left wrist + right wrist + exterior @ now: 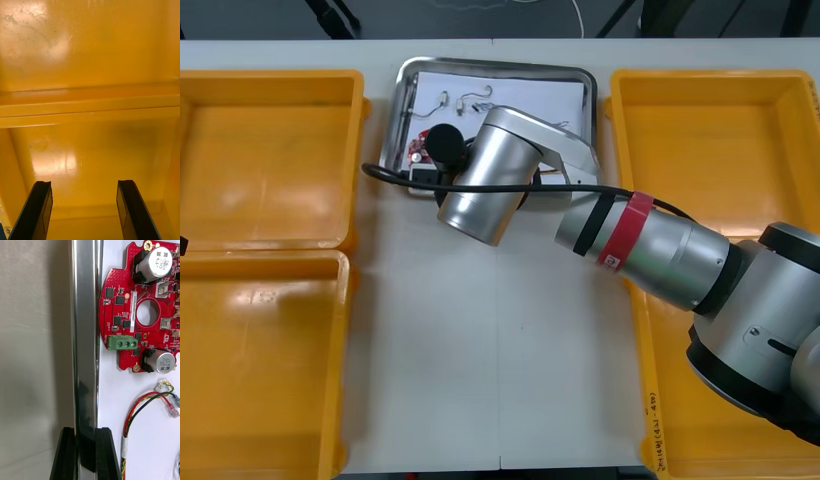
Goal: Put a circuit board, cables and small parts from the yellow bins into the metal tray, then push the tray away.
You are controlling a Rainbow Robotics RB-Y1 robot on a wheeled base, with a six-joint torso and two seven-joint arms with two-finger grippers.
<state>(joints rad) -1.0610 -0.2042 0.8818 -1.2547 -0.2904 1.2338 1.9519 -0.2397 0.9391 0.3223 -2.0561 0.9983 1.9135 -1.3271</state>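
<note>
The right gripper (85, 432) is clenched on the rim of the metal tray (86, 333), one finger on either side of it. Just inside that edge a red circuit board (123, 315) lies flat, with a red and yellow cable (141, 405) near the fingers. Outside it is bare table (490, 350). The left gripper (84, 185) hangs released above the yellow bins (90, 107) — over their shared wall.

Light table (500, 350), dark floor (260, 18) beyond its far edge.
</note>
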